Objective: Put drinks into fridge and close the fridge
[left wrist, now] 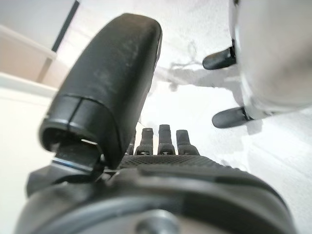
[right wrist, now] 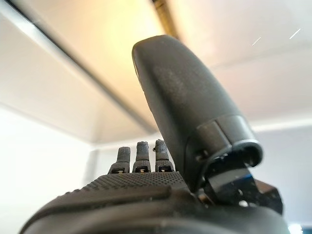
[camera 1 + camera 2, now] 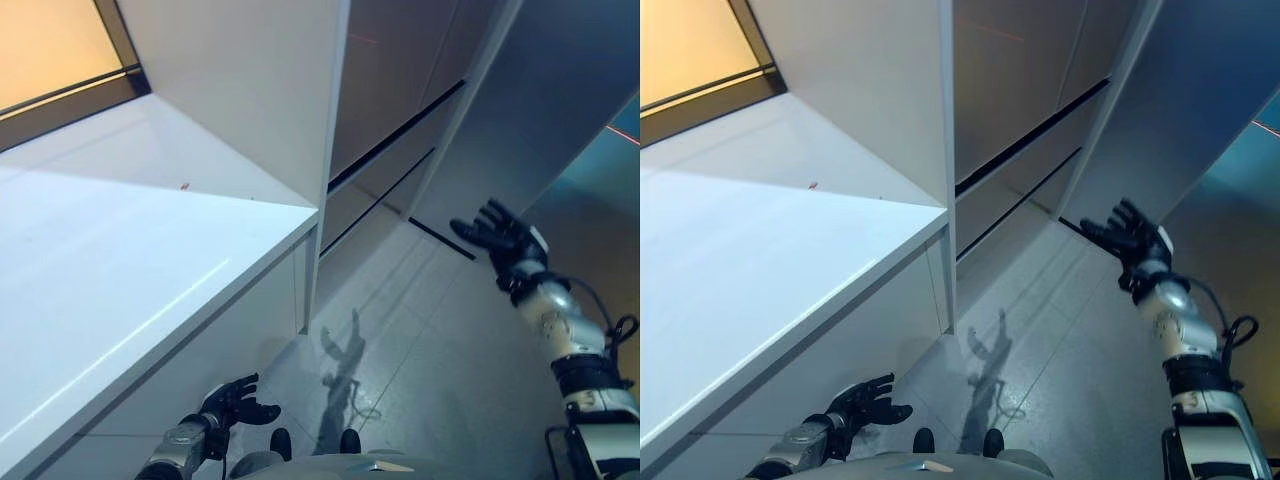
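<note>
Tall grey fridge fronts point(image 3: 400, 100) with dark seams between them stand ahead, past the end of a white counter. A large grey panel point(image 3: 545, 110) rises to their right; I cannot tell whether it is an open door. My right hand point(image 3: 505, 238) is raised with its fingers spread, empty, close to that panel's lower edge; whether it touches is unclear. Its straight fingers also show in the right wrist view point(image 2: 141, 161). My left hand point(image 3: 232, 403) hangs low beside the counter's front, open and empty, and shows in the left wrist view point(image 1: 161, 165).
A long white counter point(image 3: 120, 260) runs along my left, ending at a white upright cabinet point(image 3: 250, 90). A window with a dark frame point(image 3: 60, 60) lies behind it. Pale tiled floor point(image 3: 420, 330) stretches between the counter and the fridge.
</note>
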You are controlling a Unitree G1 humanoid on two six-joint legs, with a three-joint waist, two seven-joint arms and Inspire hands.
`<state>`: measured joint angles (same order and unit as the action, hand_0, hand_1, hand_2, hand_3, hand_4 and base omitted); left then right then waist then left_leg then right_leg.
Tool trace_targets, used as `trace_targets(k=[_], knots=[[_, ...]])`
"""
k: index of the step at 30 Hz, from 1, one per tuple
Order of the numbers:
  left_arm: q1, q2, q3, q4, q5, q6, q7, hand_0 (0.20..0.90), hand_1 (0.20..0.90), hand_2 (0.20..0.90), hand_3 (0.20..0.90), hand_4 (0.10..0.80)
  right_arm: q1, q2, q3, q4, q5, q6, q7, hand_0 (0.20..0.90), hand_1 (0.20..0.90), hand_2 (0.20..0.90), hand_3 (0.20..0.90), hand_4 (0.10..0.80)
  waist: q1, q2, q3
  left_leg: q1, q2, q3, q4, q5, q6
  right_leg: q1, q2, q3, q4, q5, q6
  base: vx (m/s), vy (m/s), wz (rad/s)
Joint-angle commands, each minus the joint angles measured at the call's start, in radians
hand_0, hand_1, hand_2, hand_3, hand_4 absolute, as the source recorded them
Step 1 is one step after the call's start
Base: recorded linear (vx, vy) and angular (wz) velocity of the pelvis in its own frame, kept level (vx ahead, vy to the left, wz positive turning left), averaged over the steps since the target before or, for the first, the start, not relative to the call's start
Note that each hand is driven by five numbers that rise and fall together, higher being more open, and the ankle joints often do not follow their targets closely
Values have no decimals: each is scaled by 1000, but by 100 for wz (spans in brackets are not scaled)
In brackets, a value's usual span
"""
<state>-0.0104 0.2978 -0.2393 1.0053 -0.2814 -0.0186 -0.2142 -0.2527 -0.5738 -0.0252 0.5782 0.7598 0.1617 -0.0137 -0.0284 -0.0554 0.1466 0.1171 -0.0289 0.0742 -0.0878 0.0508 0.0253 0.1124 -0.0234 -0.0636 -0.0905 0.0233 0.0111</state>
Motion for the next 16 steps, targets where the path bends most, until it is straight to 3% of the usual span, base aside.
trace_targets(k=[1, 10, 16], knots=[[-8, 7, -1, 54, -44, -13, -15, 900, 900, 900, 900, 800, -37, 0, -19, -1, -21, -53, 69, 900, 900, 900, 900, 800, 20, 7, -67, -16, -8, 33, 72, -116, -1, -45, 8, -21, 79, -30, 23, -6, -6, -3], [13, -10, 51, 140, -64, -27, -9, 900, 900, 900, 900, 800, 109, 179, 18, 394, -152, -101, 92, 900, 900, 900, 900, 800, 34, 18, -74, 2, -10, 12, 93, -127, 10, -15, 7, -39, 107, -60, 15, 27, 0, 1], [28, -23, 82, 169, -35, -47, 4, 900, 900, 900, 900, 800, 171, 285, 44, 587, -259, -82, 68, 900, 900, 900, 900, 800, 46, 26, -73, 11, -11, -6, 84, -121, 14, -2, 7, -55, 107, -66, 10, 37, -5, 12]])
